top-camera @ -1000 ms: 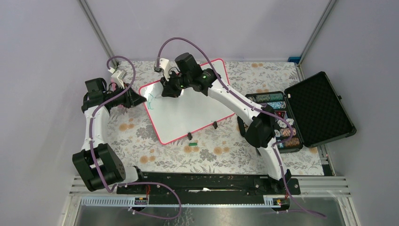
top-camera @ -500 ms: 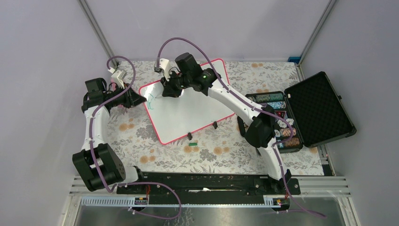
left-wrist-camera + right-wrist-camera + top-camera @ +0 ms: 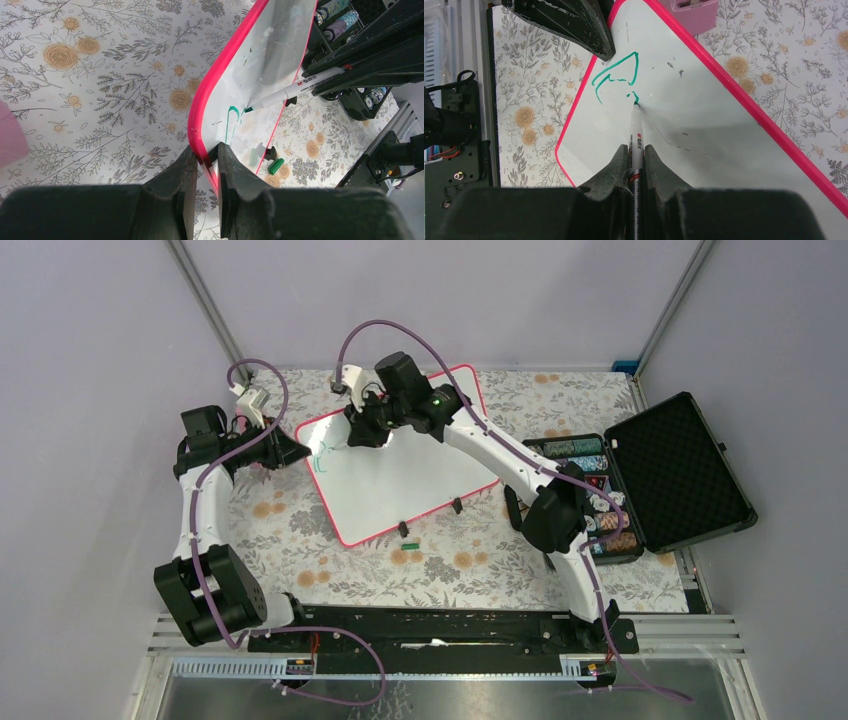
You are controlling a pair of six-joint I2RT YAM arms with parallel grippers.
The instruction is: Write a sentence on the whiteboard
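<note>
Right claw clamps marker, tip touching whiteboard; left claw pinches its edge.

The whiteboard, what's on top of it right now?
Green strokes near one corner, and the marker tip touching there, held by the right gripper. From above, the right arm covers part of the whiteboard.

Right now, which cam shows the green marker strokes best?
Right wrist: the green strokes sit front-on and whole, marker tip at their end. Left wrist shows them foreshortened by the whiteboard rim. Top external shows only a tiny green mark.
</note>
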